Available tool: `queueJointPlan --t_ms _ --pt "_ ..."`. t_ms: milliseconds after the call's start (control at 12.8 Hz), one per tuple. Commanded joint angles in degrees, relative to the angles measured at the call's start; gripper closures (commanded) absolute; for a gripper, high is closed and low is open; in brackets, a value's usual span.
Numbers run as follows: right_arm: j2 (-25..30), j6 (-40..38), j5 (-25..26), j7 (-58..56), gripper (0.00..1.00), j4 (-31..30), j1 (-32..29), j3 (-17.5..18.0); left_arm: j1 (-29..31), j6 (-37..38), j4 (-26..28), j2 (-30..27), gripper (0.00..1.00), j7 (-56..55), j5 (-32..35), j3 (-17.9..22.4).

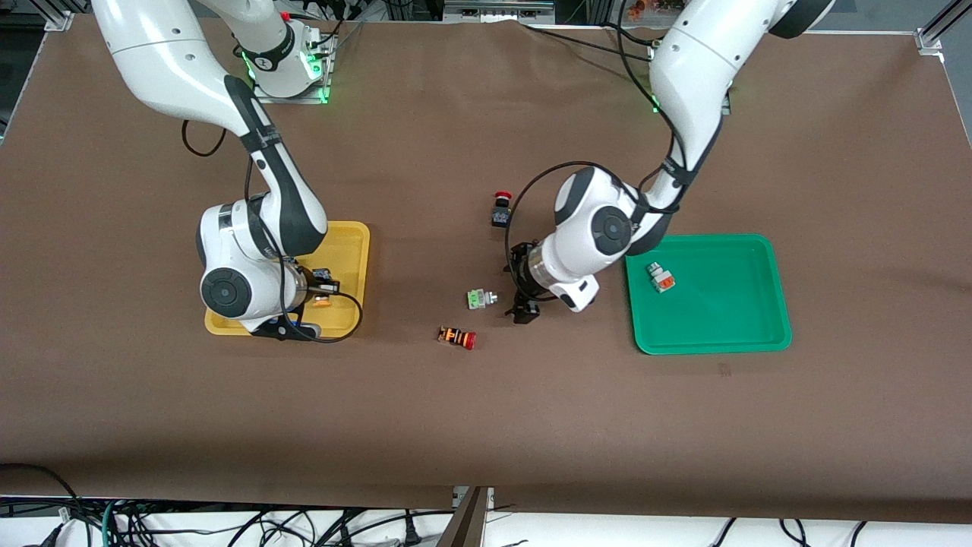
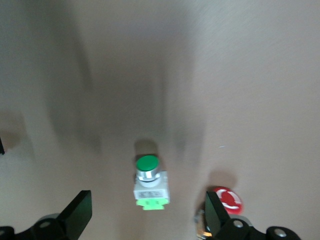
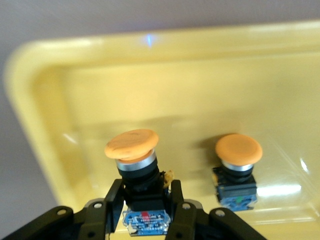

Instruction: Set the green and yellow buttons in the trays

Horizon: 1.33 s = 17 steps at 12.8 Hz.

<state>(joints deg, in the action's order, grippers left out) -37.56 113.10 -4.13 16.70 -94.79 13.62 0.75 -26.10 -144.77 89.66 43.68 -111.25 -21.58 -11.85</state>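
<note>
My right gripper [image 3: 145,210] is over the yellow tray [image 1: 351,237], and its fingers are clamped on the black body of a yellow-capped button [image 3: 136,167], cap pointing sideways, so that it can go down on its side beside the second yellow-capped button [image 3: 238,170] that already lies on the tray floor. I hold it by the body rather than the cap, which I judge keeps the smooth dome from slipping out of the pads. In the front view my own wrist covers most of that tray, so I rely on the right wrist view for this. My left gripper [image 2: 145,217] is over the bare table between the two trays, its fingers spread wide and holding nothing, with the green-capped button [image 1: 479,298] lying on its side between them, apparently lined up for a grasp across its pale body. The striped red-capped button [image 1: 456,337] lies close by, nearer the front camera, and the black red-capped button [image 1: 500,209] lies farther from it; I leave both alone. The green tray [image 1: 759,342] already holds the pale button with orange [image 1: 661,279], and I expect the green-capped one to join it.
</note>
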Motion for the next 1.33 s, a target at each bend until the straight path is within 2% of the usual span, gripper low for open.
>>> queueJointPlan --t_ms 0,78,235,548,626,704,783,861,939,1174,1252 --pt "4.7 2.9 0.3 -0.5 0.77 -8.6 0.2 0.0 -3.2 -3.9 -0.9 2.6 0.00 -2.5 -1.2 1.0" --pt "6.0 1.7 0.2 -0.4 0.01 -8.3 0.1 0.0 -3.6 -6.5 -0.9 3.3 0.00 -3.0 -1.2 1.2" --pt "9.9 -3.3 0.5 -3.5 0.00 -4.4 -1.2 -1.2 -5.1 -11.1 -1.5 5.4 0.00 -4.6 -1.2 1.5" --pt "17.2 -20.5 1.0 -16.1 0.00 7.5 -1.4 -7.4 -7.0 -13.5 -2.6 7.4 0.00 -5.6 -1.1 2.5" --pt "19.6 -24.2 1.7 -16.4 0.00 9.4 -1.5 -7.8 -8.7 -14.8 -3.3 8.8 0.00 -5.6 -1.1 3.8" --pt "22.8 -26.0 2.5 -15.7 0.00 9.4 -1.5 -7.7 -10.9 -15.1 -3.6 9.1 0.26 -5.6 -1.1 6.3" --pt "25.8 -26.3 2.5 -16.0 0.00 8.8 -1.5 -7.6 -12.0 -15.1 -4.0 9.4 0.66 -5.6 -1.1 7.0" --pt "28.5 -27.2 2.5 -15.9 0.00 7.7 -1.5 -7.5 -12.0 -15.1 -4.0 9.1 0.89 -5.1 -0.9 7.1" --pt "31.4 -28.4 2.5 -15.8 0.00 5.4 -1.5 -7.3 -11.4 -15.0 -4.0 8.5 1.00 -4.9 -0.8 7.1" --pt "37.9 -28.0 2.4 -16.4 0.00 2.2 -2.9 -7.3 -10.8 -13.8 -3.3 5.8 1.00 -4.7 -0.7 8.4" --pt "39.2 -28.5 2.5 -16.4 0.00 1.4 -3.2 -6.9 -10.0 -10.5 -3.2 4.1 1.00 -4.7 -0.5 9.2"
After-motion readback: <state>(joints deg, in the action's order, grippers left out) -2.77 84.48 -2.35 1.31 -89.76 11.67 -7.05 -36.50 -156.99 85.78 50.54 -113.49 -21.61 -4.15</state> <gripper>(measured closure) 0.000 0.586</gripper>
